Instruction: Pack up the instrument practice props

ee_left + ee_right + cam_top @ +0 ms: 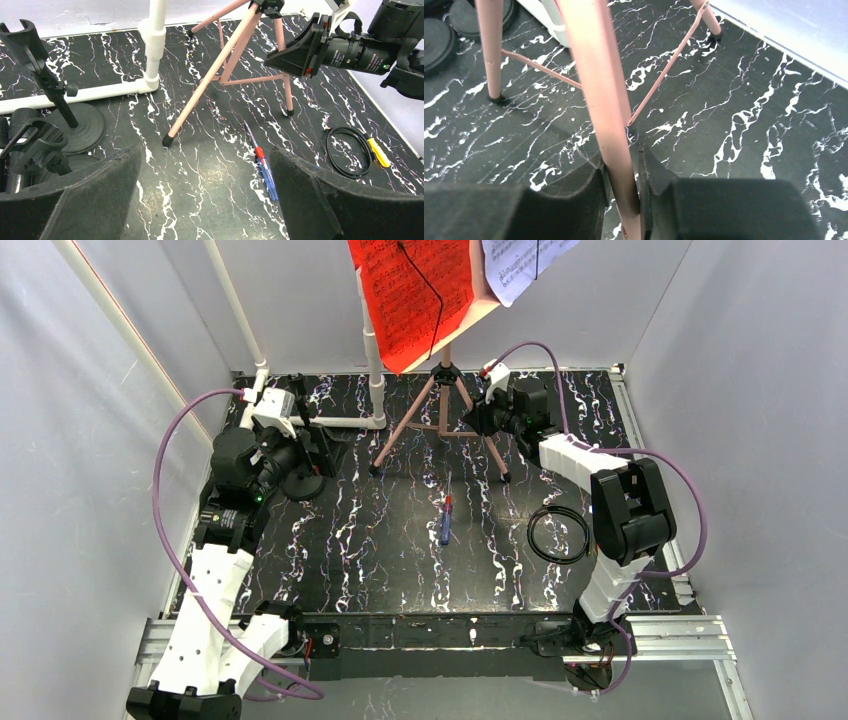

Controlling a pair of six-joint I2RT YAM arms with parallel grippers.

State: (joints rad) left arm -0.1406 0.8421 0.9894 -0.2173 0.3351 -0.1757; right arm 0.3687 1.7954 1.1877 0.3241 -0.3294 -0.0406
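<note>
The pink sheet-music rack (481, 314) stands on tripod legs (408, 430) at the back centre. It holds a red music sheet (410, 295) and a white one (520, 265). My right gripper (621, 172) is shut on one pink tripod leg (599, 75); it also shows in the top view (482, 416) and the left wrist view (296, 52). Two black microphone stands on round bases (82, 127) stand at the back left. My left gripper (205, 165) is open and empty, just right of them and above the bare mat, and shows in the top view (298, 455).
A white plastic pipe frame (155, 45) stands at the back left beside the microphone stands. A red and blue screwdriver (263, 169) lies mid-table. A black cable ring (346, 150) with a yellow piece lies to the right. Grey walls enclose the black marbled table (380, 540).
</note>
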